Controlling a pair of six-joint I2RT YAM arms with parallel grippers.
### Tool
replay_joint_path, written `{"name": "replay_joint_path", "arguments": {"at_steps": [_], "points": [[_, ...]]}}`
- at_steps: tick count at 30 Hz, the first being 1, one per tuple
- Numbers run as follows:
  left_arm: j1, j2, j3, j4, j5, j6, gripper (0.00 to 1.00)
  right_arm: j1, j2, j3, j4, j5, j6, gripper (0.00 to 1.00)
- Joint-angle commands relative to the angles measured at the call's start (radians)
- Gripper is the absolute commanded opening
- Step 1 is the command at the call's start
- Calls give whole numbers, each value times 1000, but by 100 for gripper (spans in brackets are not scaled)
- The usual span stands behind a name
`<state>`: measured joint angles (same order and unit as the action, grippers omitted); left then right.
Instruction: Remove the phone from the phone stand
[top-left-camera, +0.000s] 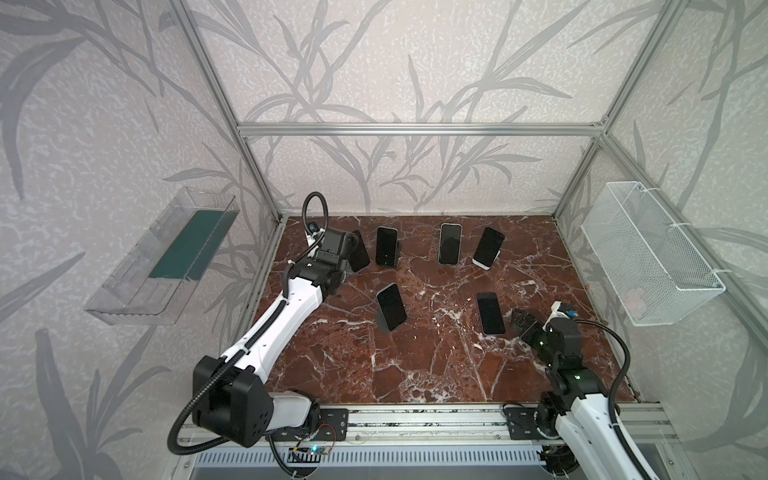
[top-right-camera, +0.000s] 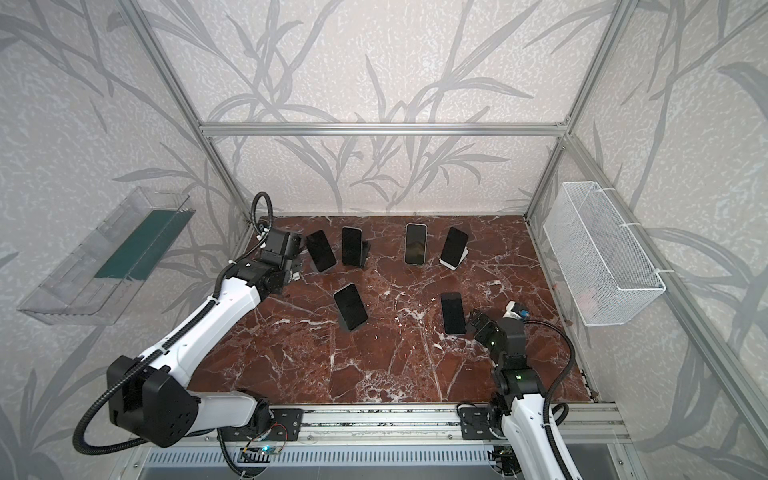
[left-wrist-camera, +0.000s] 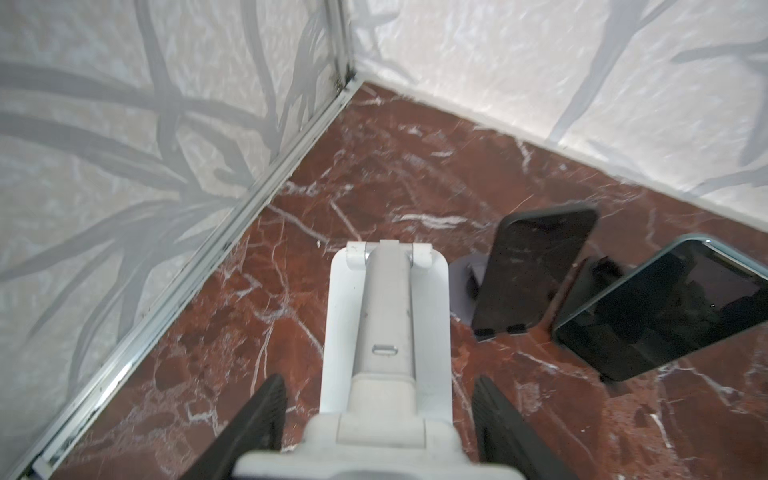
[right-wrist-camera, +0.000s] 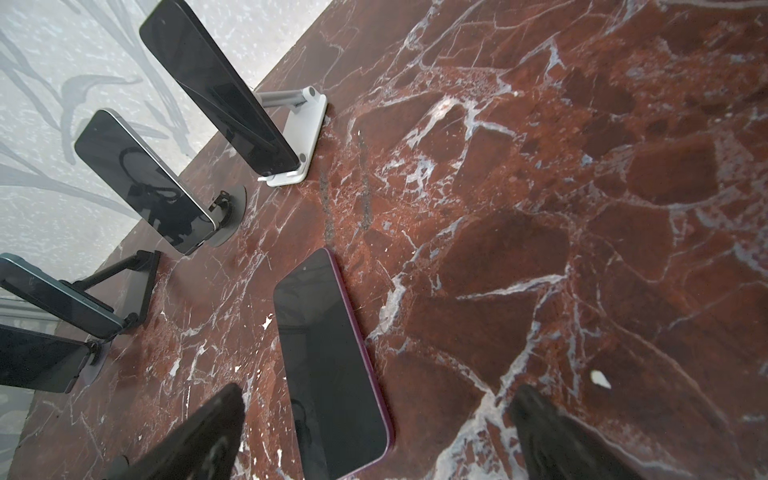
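Marble tabletop (right-wrist-camera: 582, 208), phone (right-wrist-camera: 328, 365) flat before gaping right claw (right-wrist-camera: 378, 392), left claw (left-wrist-camera: 377, 379) tight on stand (left-wrist-camera: 345, 311).

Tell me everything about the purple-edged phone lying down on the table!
The slim rectangular phone with a purple rim has a glossy black screen, dark and faintly reflecting. It lies flat, screen up, on the red-brown marble table, on no stand. Only the table touches it; the open black right pincer hovers just beside it.

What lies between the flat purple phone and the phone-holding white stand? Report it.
Only bare marble table separates purple phone from white stand, per right wrist view.
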<state>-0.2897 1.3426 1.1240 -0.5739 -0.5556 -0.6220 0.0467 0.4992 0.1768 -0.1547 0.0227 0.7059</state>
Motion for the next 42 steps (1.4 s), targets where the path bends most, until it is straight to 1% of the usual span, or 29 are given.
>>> {"name": "replay_joint_path", "arguments": {"at_steps": [1, 3, 4, 6, 7, 9, 11, 15, 18, 21, 25, 27, 28, 30, 32, 35, 38, 40, 42], "points": [[49, 14, -32, 104, -20, -89, 48, -2, 6, -14, 32, -9, -7, 99], [87, 41, -69, 178, -3, -96, 50, -2, 6, -13, 35, -11, -7, 99], [99, 49, -108, 254, 7, -86, 50, -2, 7, -13, 35, -11, -8, 99], [102, 62, -187, 418, 21, -23, 50, -1, 7, -14, 35, -10, -10, 99], [104, 73, -203, 460, 23, 4, 50, -2, 6, -15, 34, -11, -11, 99], [113, 109, -196, 479, 34, 38, 50, -2, 8, -15, 35, -11, -11, 99], [125, 157, -155, 446, 43, 60, 51, -2, 9, -16, 39, -13, -11, 99], [172, 256, -76, 350, 57, 44, 50, -2, 15, -17, 43, -11, -12, 99], [200, 304, -72, 348, 70, 50, 50, -1, 18, -16, 44, -12, -23, 99], [228, 343, -58, 351, 103, 98, 50, -1, 16, -15, 36, -7, -33, 98], [255, 391, -22, 330, 166, 120, 51, 1, 27, -23, 56, -7, -31, 98], [260, 401, -5, 322, 177, 135, 53, 2, 45, -19, 67, -18, -27, 97], [262, 411, 13, 298, 176, 135, 56, 2, 54, -13, 70, -30, -29, 97], [262, 434, 45, 251, 167, 135, 57, 5, 64, -8, 76, -43, -30, 97], [267, 457, 68, 221, 162, 125, 57, 5, 61, -9, 74, -40, -28, 97], [275, 494, 99, 170, 194, 90, 56, 7, 55, -10, 77, -52, -17, 97], [277, 539, 155, 88, 210, 65, 56, 14, 55, -10, 88, -72, -11, 97], [277, 564, 195, 32, 225, 50, 58, 18, 65, -10, 89, -66, -11, 97], [277, 579, 218, -7, 227, 23, 65, 19, 70, -10, 89, -63, -11, 97]]}}
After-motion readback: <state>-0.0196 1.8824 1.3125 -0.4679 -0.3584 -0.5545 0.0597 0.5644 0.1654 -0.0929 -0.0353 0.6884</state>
